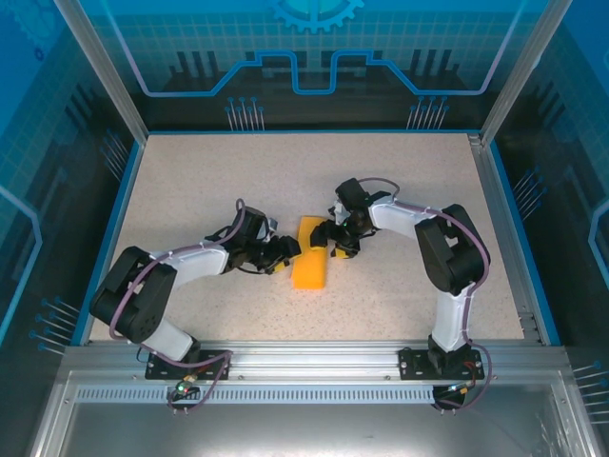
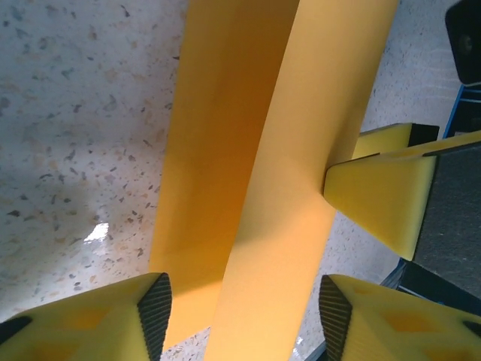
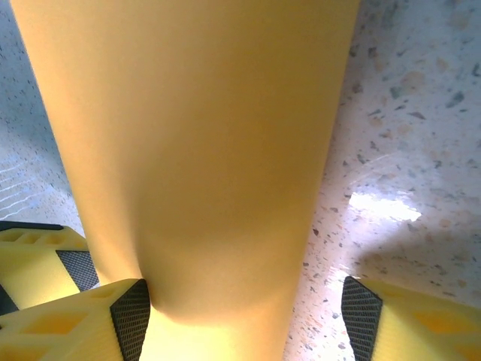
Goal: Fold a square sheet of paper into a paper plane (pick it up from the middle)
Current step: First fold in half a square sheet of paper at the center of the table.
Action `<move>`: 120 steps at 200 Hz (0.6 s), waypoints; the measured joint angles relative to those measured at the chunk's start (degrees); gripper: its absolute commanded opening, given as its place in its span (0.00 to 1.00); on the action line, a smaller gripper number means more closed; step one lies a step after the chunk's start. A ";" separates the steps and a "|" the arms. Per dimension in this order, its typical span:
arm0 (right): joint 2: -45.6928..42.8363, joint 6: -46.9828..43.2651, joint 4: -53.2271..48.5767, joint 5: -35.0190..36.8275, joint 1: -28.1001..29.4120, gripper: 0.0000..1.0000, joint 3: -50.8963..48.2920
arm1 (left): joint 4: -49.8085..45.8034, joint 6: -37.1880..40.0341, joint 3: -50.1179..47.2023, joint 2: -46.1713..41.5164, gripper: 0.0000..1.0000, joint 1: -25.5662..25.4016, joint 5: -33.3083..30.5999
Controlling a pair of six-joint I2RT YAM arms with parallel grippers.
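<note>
My left gripper (image 2: 244,316) is spread, fingers either side of the folded orange sheet of paper (image 2: 248,150), not pinching it. My right gripper (image 3: 248,308) is spread too, with one pad (image 3: 131,312) against the sheet's edge. The sheet lies on the speckled table (image 1: 190,190), its raised flap between both grippers.

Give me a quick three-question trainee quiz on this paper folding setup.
1. True or false: the orange paper lies as a flat, unfolded square.
2. The paper lies: A) between the left gripper and the right gripper; B) left of both; C) right of both.
3. Fill in: the right gripper's jaws stand ___.
Key: 1 false, it is folded into a narrow strip; 2 A; 3 open.
</note>
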 measured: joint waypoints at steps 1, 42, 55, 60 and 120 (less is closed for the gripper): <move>-0.04 0.00 0.00 0.00 0.00 0.72 -0.02 | 0.11 0.00 0.00 0.07 0.54 0.00 0.09; -1.09 -0.04 0.24 -0.44 0.00 0.73 -1.38 | 2.84 0.02 0.02 1.51 0.49 0.00 1.70; -1.44 -0.04 0.11 -1.01 -0.02 0.73 -1.84 | 3.34 0.00 0.02 2.03 0.46 0.00 2.12; -1.46 -0.04 0.07 -1.22 -0.02 0.73 -1.86 | 3.61 -0.09 0.02 2.25 0.44 0.00 2.23; -1.57 0.00 0.68 -2.27 -0.09 0.73 -1.86 | 5.31 -0.26 0.26 4.44 0.17 0.00 3.89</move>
